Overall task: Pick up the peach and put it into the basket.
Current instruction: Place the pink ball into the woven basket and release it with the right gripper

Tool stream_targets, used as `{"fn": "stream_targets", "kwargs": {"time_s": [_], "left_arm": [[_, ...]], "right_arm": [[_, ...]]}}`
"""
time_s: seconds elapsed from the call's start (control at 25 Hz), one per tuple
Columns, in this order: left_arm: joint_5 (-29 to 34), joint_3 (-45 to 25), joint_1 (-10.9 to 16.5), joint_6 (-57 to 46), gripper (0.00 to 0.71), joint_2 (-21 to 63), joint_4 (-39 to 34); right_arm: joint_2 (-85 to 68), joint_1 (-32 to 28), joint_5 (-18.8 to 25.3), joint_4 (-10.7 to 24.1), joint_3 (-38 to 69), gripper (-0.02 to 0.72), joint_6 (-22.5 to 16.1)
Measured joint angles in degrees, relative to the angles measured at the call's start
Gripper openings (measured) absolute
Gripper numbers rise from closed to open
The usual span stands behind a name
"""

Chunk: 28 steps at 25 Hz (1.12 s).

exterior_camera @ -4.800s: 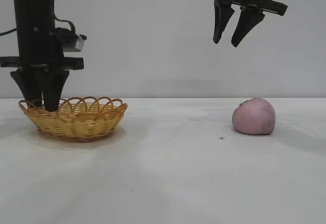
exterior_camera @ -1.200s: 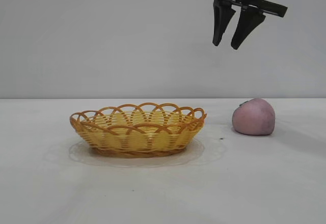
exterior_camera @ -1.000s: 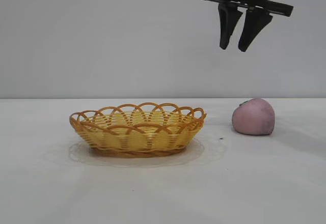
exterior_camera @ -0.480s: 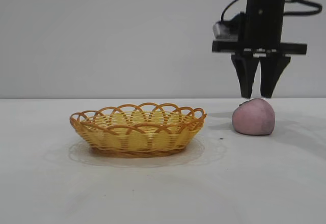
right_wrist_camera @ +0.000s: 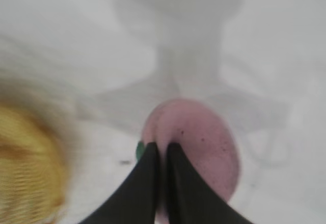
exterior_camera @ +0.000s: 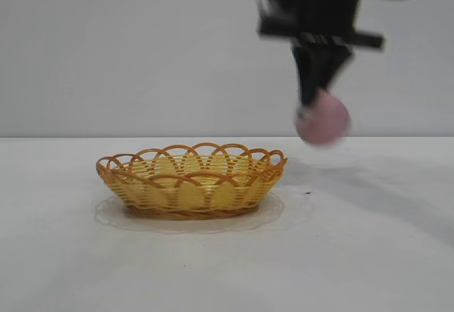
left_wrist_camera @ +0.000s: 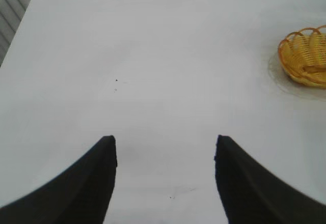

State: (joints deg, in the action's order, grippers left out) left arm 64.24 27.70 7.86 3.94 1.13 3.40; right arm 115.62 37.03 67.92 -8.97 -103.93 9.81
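Note:
The pink peach (exterior_camera: 323,120) hangs in the air above the table, right of the basket (exterior_camera: 191,181), with my right gripper (exterior_camera: 312,99) shut on its top. In the right wrist view the two black fingers (right_wrist_camera: 153,178) pinch a fold of the peach (right_wrist_camera: 204,142) near its green stem bit, and the basket (right_wrist_camera: 25,168) shows as a yellow blur to one side. The yellow-orange wicker basket stands on the table with nothing in it. My left gripper (left_wrist_camera: 164,142) is out of the exterior view; its own view shows it open over bare table, the basket (left_wrist_camera: 305,56) far off.
The white table (exterior_camera: 227,255) stretches wide around the basket. A small dark speck (exterior_camera: 307,193) lies on it just right of the basket. A plain grey wall stands behind.
My right gripper came down onto the peach, shut on its top and lifted it off the table, moving left toward the basket. The basket has stayed put over the last second.

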Motion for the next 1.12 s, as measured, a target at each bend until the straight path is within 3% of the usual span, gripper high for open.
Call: {"fn": "stream_targets", "kwargs": {"time_s": [0.16, 0.44, 0.48, 0.52, 0.72, 0.84, 0.96, 1.0, 1.12], "left_arm": [[0.0, 0.0, 0.0, 0.0, 0.375, 0.0, 0.0], [0.0, 0.0, 0.0, 0.0, 0.375, 0.0, 0.0], [0.0, 0.0, 0.0, 0.0, 0.375, 0.0, 0.0], [0.0, 0.0, 0.0, 0.0, 0.375, 0.0, 0.0], [0.0, 0.0, 0.0, 0.0, 0.375, 0.0, 0.0], [0.0, 0.0, 0.0, 0.0, 0.375, 0.0, 0.0], [0.0, 0.0, 0.0, 0.0, 0.375, 0.0, 0.0], [0.0, 0.0, 0.0, 0.0, 0.375, 0.0, 0.0], [0.0, 0.0, 0.0, 0.0, 0.375, 0.0, 0.0]], "right_arm": [[3.52, 2.07, -0.29, 0.0, 1.06, 0.0, 0.02], [6.65, 2.29, -2.6, -3.28, 2.91, 0.0, 0.82], [6.92, 2.29, -2.74, -3.83, 2.91, 0.052, 0.96], [7.16, 2.29, -2.74, -4.34, 2.91, 0.052, 1.05], [6.81, 2.29, -3.41, -4.61, 3.04, 0.379, 1.08], [4.4, 1.57, -4.16, -0.47, 3.04, 0.486, -1.57], [1.06, -3.27, -4.71, 7.45, 4.26, 0.47, -9.07], [0.13, -5.62, -4.95, 9.35, 5.34, 0.511, -11.04], [-2.19, -14.8, -5.22, 11.71, 11.03, 0.496, -13.69]]}}
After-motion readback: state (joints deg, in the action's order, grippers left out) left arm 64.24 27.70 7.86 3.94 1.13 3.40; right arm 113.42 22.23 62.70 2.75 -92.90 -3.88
